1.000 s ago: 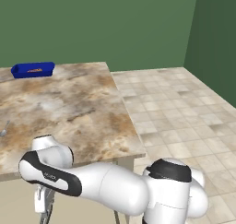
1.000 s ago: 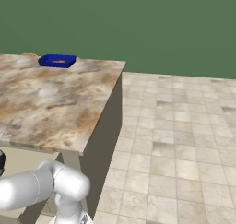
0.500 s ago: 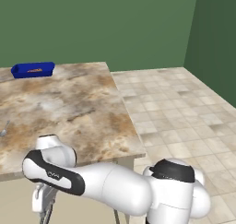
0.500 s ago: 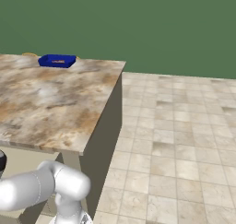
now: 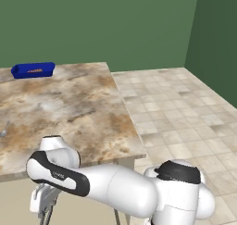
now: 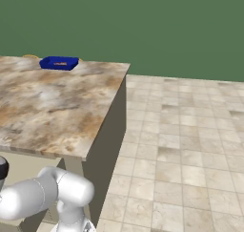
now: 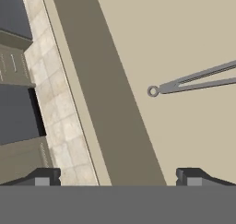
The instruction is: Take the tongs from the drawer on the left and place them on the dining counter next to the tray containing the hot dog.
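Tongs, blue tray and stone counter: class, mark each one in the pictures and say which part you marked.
tongs (image 7: 193, 80): hand view, middle of the two slim arms.
blue tray (image 5: 32, 71): left base view, near side wall.
stone counter (image 6: 52, 107): right base view, bare marbled top.

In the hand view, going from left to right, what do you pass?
Dark grey cabinet fronts → strip of pale tiled floor → brown-shaded beige drawer wall → flat beige drawer floor → slim dark grey metal tongs, ring end first.
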You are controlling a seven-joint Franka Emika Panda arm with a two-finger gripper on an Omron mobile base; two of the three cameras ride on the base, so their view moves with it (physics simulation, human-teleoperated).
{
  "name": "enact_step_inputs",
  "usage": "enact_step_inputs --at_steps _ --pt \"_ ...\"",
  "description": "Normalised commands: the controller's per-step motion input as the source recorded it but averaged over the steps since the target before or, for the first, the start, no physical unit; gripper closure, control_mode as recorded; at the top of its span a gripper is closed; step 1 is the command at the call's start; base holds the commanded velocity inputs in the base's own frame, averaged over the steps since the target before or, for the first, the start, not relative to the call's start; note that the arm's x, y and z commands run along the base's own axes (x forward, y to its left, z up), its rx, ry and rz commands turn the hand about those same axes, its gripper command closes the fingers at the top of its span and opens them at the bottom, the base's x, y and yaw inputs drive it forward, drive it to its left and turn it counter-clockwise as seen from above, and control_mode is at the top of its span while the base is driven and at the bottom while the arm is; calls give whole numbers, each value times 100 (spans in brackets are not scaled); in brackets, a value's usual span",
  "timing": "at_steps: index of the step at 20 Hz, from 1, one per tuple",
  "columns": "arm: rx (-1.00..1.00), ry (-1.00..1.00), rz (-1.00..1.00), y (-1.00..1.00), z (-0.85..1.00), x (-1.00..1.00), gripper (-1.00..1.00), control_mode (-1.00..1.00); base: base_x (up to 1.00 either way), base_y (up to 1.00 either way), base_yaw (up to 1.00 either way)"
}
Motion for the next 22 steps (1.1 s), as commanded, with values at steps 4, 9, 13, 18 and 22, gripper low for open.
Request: enact_step_inputs --at_steps 4,9,13,18,22 --pt "-1 0 -11 0 0 -6 -100 -100 0 0 0" --pt "-2 0 -10 0 0 -5 -100 -100 0 0 0" --pt "-4 0 -11 0 0 0 -100 -100 0 0 0" --pt "-5 0 -15 0 0 0 -100 -100 0 0 0" --pt "-7 1 -16 0 0 0 -100 -100 0 0 0"
